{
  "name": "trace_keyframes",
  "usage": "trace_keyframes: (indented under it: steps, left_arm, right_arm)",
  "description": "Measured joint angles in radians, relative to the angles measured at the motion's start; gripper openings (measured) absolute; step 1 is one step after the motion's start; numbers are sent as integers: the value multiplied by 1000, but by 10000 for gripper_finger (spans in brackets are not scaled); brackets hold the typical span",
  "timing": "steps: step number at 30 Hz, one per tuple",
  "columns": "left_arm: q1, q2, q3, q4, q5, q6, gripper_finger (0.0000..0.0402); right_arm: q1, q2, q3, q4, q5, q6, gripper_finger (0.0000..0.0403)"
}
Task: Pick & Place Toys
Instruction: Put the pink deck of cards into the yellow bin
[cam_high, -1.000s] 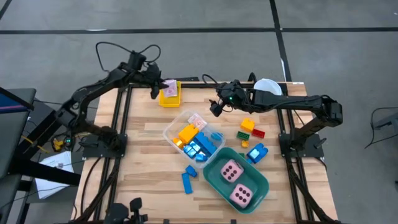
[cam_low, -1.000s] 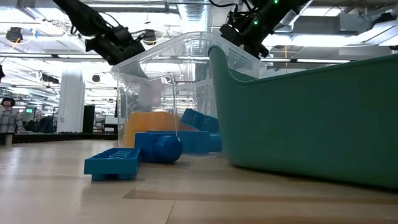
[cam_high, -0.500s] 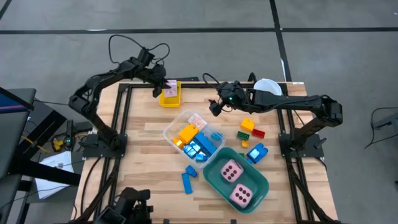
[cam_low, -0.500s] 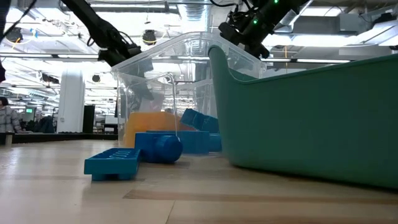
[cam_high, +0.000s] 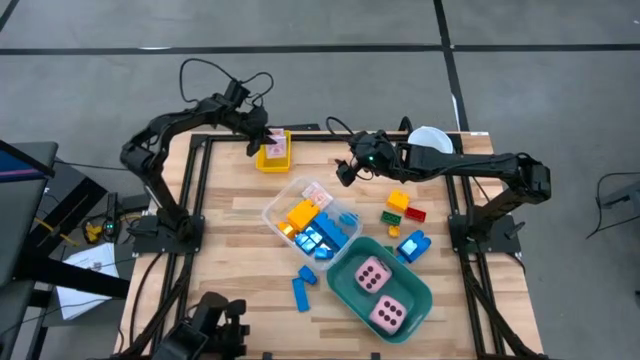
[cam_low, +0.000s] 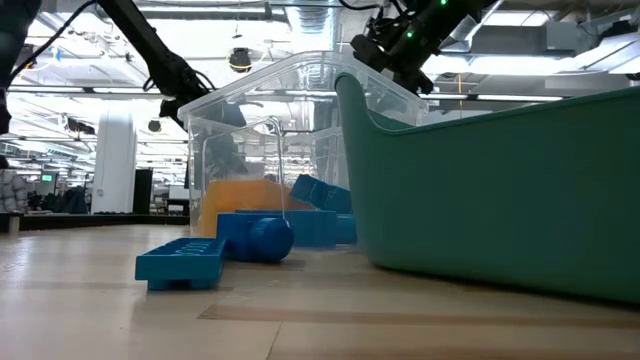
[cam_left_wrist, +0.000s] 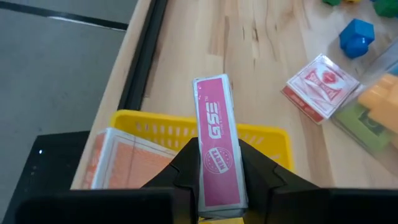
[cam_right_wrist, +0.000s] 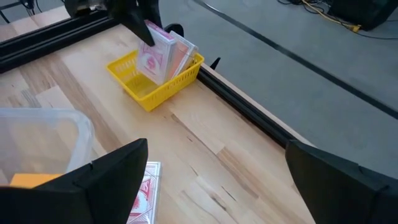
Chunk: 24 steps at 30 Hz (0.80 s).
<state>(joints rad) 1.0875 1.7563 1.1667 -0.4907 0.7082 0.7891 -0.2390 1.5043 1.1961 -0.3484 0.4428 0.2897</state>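
We see the wooden table (cam_high: 230, 250) filling the centre of the high view. Lower right sits the teal tub (cam_high: 410, 300) with two pink dice (cam_high: 371, 272). A clear bin (cam_high: 285, 195) at centre holds bricks (cam_high: 300, 215). Upper left, our left gripper (cam_high: 262, 140) pinches a pink card pack (cam_left_wrist: 215, 143) over the yellow basket (cam_left_wrist: 149, 127). Our right gripper (cam_high: 347, 172) hangs upper centre, fingers wide, empty.

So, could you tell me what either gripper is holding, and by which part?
The left gripper pinches a pink card box by its upper end, over the yellow basket. The right gripper holds nothing.
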Motion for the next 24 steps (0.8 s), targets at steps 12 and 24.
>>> trace_keyframes:
  steps: [12,24]
  left_arm:
    - [15,38,-1,-7,6,25,58]
    - [23,38,-1,-37,3,26,58]
  right_arm:
    - [-27,0,0,15,1,0,372]
    - [-32,0,0,32,2,-5,372]
